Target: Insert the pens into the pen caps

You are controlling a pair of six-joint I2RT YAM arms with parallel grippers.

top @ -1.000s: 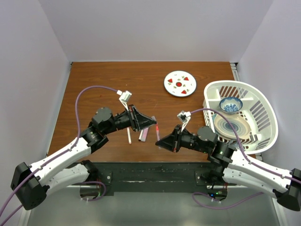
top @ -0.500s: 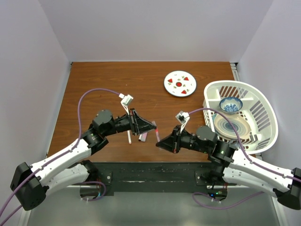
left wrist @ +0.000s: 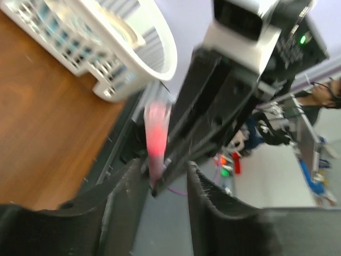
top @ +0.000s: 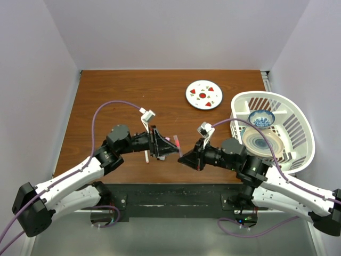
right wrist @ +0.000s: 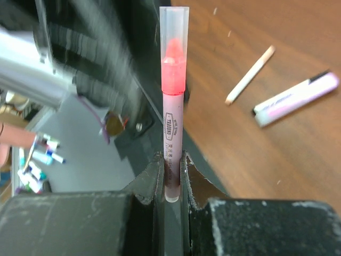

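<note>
Two robot arms reach in from the near edge of a brown wooden table (top: 106, 96) and meet nose to nose well above it, near the middle. The right gripper (right wrist: 173, 160) is clenched on the lower barrel of a slim pen (right wrist: 173, 128), holding it crosswise to the fingers with its pink tip toward the back of the table. A clear cap (right wrist: 174, 21) already sits over that tip. The left gripper (left wrist: 162, 170) faces it from 9 o'clock, its jaws parted to either side of the capped end and seemingly not pinching it. The pen looks light, stiff and smooth, so it could slide or pivot in a hard grip; low on the barrel seems the right hold, with any push kept along its length. The thin-walled cap is best taken by its sides. On the table beneath lie a thin white stick (right wrist: 249, 81) and, just beside it, a thick pink marker (right wrist: 295, 100), both uncapped as far as I can tell. Farther off, at 1 o'clock, sits a round plate (top: 204, 94) with red marks. At 3 o'clock stands a white basket (top: 298, 122) holding a blue bowl (top: 261, 118).
</note>
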